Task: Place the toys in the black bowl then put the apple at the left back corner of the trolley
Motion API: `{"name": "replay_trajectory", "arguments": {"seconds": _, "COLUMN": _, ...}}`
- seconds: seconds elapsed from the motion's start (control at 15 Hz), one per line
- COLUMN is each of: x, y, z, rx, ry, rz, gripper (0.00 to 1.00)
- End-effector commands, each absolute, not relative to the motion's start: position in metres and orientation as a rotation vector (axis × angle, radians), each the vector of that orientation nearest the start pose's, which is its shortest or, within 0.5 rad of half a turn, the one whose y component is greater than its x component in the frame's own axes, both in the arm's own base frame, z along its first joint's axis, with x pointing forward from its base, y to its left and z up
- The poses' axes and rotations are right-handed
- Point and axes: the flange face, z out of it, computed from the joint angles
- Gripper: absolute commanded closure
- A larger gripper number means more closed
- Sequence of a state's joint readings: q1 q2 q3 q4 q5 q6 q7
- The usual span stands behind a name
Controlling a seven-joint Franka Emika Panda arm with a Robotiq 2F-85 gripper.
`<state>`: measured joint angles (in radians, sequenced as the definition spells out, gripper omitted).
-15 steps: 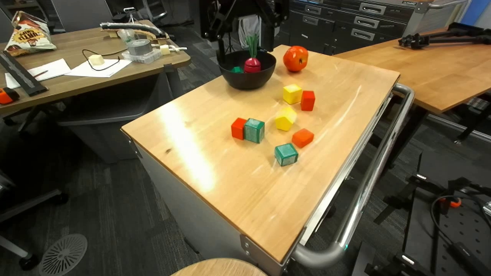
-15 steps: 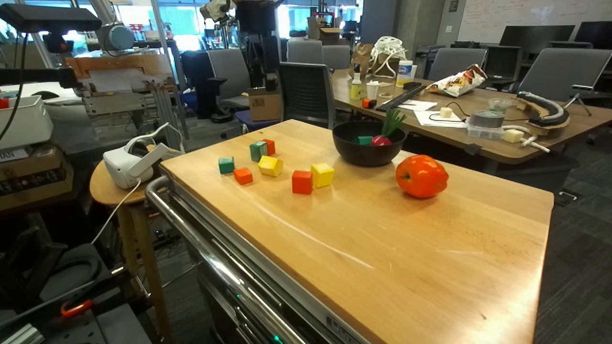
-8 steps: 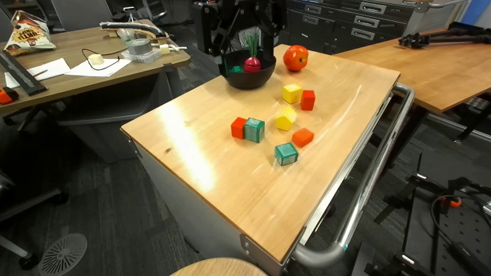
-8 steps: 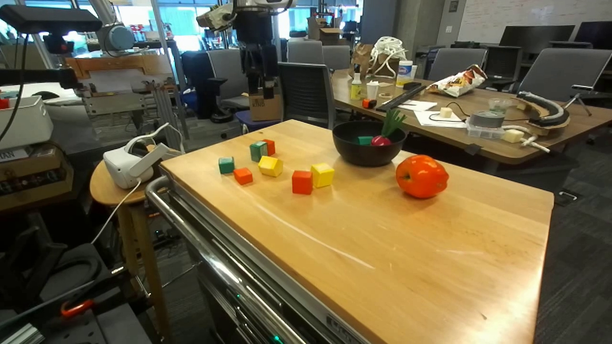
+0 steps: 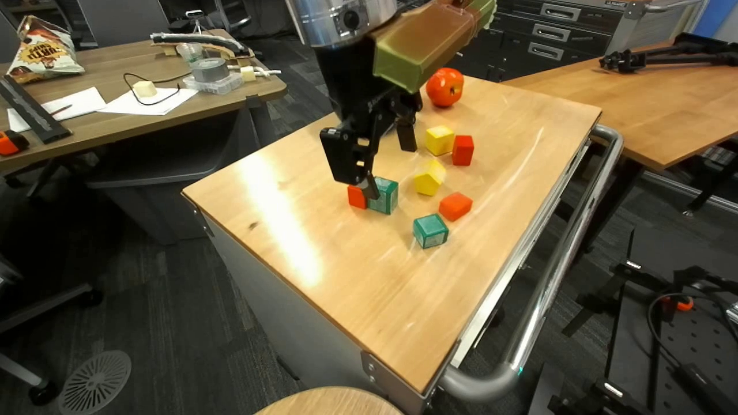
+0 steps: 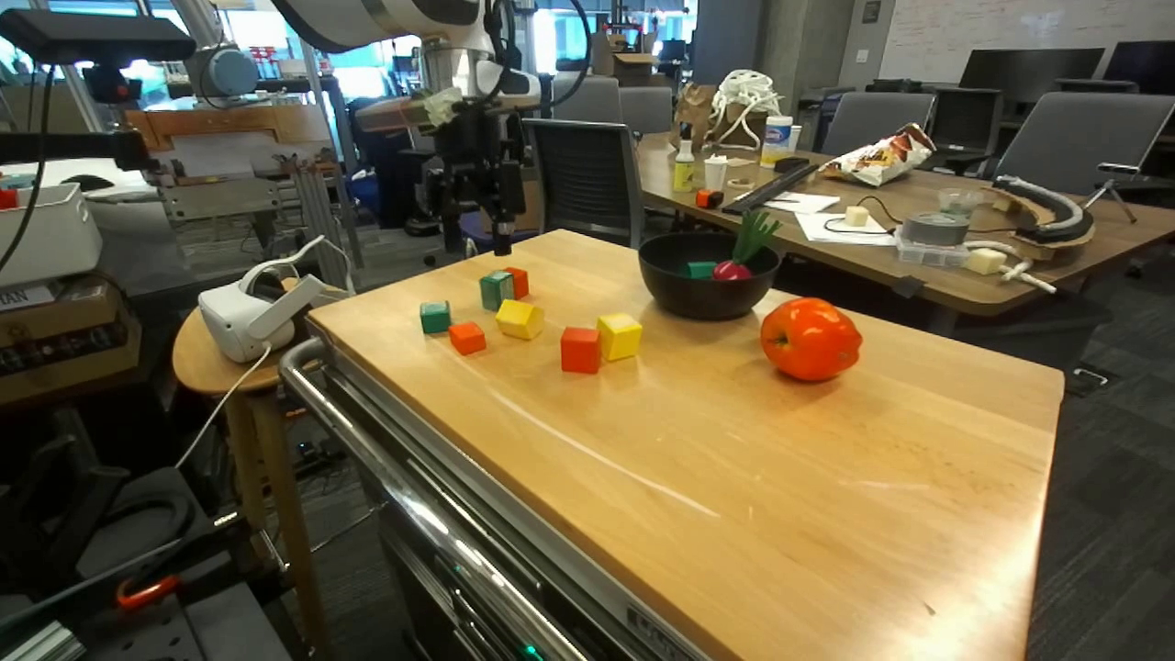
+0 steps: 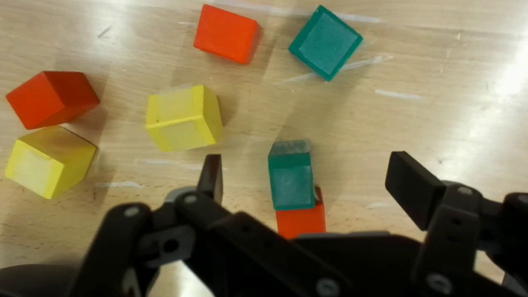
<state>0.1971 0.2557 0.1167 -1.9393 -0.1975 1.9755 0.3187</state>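
My gripper (image 7: 312,177) stands open above a teal block (image 7: 292,181) and the red block (image 7: 301,220) against it, nothing held. In the wrist view both blocks lie between its spread fingers, with the red one partly covered by the gripper body. Around them on the trolley top (image 6: 780,477) sit another teal block (image 7: 326,42), an orange block (image 7: 226,34), two yellow blocks (image 7: 183,119) and another red block (image 7: 52,99). The black bowl (image 6: 707,298) contains a green block (image 6: 700,270) and a dark red piece (image 6: 732,270) with green leaves. Beside it rests the apple (image 6: 811,338).
A silver rail handle (image 5: 553,288) runs along one side of the trolley. A cluttered desk (image 6: 991,275) stands beyond it, and a stool with a white headset (image 6: 243,321) is close to one corner. In an exterior view the arm hides most of the bowl.
My gripper has come down and away from beside the bowl, over the paired teal and red blocks. Its jaws stayed open. The blocks, bowl and apple have not moved.
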Motion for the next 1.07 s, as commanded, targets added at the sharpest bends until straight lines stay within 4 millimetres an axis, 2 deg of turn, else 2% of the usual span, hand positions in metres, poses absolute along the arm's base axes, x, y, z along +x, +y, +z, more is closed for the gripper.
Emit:
{"name": "replay_trajectory", "arguments": {"seconds": 0.0, "x": 0.568, "y": 0.165, "z": 0.325, "rx": -3.210, "ry": -0.392, "rz": 0.277, "gripper": 0.27}}
{"name": "replay_trajectory", "arguments": {"seconds": 0.2, "x": 0.571, "y": 0.159, "z": 0.311, "rx": -3.126, "ry": -0.466, "rz": 0.332, "gripper": 0.51}}
{"name": "replay_trajectory", "arguments": {"seconds": 0.6, "x": 0.574, "y": 0.140, "z": 0.304, "rx": -3.073, "ry": -0.469, "rz": 0.368, "gripper": 0.97}}
{"name": "replay_trajectory", "arguments": {"seconds": 0.67, "x": 0.573, "y": 0.141, "z": 0.304, "rx": -3.067, "ry": -0.464, "rz": 0.374, "gripper": 0.98}}
{"name": "replay_trajectory", "arguments": {"seconds": 0.73, "x": 0.571, "y": 0.142, "z": 0.304, "rx": -3.064, "ry": -0.468, "rz": 0.374, "gripper": 0.69}}
{"name": "replay_trajectory", "arguments": {"seconds": 0.8, "x": 0.570, "y": 0.143, "z": 0.305, "rx": -3.064, "ry": -0.475, "rz": 0.372, "gripper": 0.64}}
{"name": "replay_trajectory", "arguments": {"seconds": 0.87, "x": 0.569, "y": 0.144, "z": 0.306, "rx": -3.066, "ry": -0.478, "rz": 0.373, "gripper": 0.64}}
{"name": "replay_trajectory", "arguments": {"seconds": 1.0, "x": 0.567, "y": 0.145, "z": 0.311, "rx": -3.082, "ry": -0.485, "rz": 0.361, "gripper": 0.50}}
